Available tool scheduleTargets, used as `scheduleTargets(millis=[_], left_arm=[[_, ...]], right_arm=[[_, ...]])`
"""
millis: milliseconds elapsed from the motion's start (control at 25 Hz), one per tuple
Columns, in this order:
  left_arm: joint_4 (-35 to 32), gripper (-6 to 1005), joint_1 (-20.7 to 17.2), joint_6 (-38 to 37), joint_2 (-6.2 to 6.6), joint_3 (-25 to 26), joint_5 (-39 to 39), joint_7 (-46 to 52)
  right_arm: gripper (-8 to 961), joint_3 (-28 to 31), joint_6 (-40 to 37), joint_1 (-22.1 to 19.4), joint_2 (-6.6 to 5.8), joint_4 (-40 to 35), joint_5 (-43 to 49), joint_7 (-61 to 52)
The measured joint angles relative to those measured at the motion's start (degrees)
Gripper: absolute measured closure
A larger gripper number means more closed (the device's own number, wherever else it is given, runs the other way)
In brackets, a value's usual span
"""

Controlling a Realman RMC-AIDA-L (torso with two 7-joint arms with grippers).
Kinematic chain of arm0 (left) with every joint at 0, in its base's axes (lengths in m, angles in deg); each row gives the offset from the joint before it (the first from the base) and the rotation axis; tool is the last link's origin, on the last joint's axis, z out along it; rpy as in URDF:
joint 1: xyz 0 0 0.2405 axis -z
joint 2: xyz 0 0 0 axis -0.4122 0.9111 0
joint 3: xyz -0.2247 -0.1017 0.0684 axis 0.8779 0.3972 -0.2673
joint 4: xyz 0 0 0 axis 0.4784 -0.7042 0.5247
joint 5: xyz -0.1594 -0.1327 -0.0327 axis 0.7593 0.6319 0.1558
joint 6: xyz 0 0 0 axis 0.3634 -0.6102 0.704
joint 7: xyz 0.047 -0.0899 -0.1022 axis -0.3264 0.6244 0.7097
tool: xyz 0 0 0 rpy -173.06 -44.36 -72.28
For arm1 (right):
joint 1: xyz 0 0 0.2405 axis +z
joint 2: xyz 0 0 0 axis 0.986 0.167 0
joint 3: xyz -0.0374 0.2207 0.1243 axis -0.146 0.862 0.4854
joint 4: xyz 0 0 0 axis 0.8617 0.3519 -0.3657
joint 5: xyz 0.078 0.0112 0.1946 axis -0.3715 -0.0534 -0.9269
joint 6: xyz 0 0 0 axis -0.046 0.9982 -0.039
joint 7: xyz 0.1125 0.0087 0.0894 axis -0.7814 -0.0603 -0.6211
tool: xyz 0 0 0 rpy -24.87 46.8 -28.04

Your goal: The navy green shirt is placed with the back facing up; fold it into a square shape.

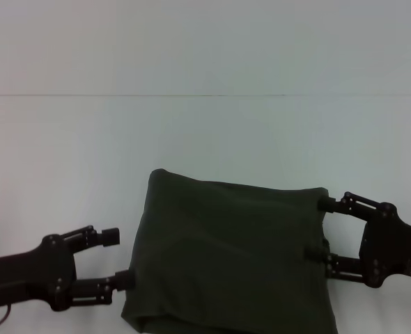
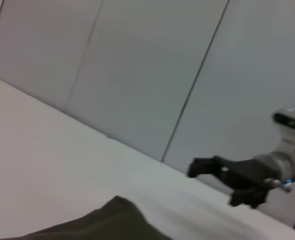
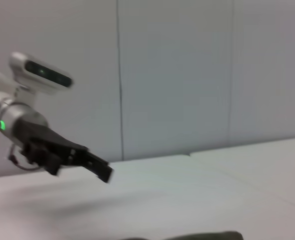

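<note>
Cloth — a dark olive-green short-sleeved shirt (image 1: 230,254) of soft matte fabric, already doubled into a near-square bundle — is seen lying on the white counter (image 1: 205,139) at the near edge, between the two arms. The right pincer (image 1: 320,229) is set wide, both fingertips hovering above the shirt's right edge, while the left pincer (image 1: 118,259) is also spread wide, only its lower finger hovering over the left edge. The bundle's long axis is judged to run left to right, so any remaining fold would be taken across it, with the right arm better placed.

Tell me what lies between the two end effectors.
In the head view, only the navy green shirt lies between the left end effector and the right end effector.
</note>
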Motion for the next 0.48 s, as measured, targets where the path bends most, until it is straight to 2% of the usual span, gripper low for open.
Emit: scheduleTargets(millis=[120, 480], left_arm=[[-1.26, 93, -0.48, 2.65, -0.75, 0.08, 0.14, -1.83], [-0.32, 95, -3.98, 8.66, -4.55, 1.65, 0.64, -13.76]], right_arm=[[89, 0.05, -1.66, -0.56, 0.15, 0.89, -0.04, 1.42], [87, 2.57, -0.82, -6.66, 0.37, 11.55, -1.51, 14.93]])
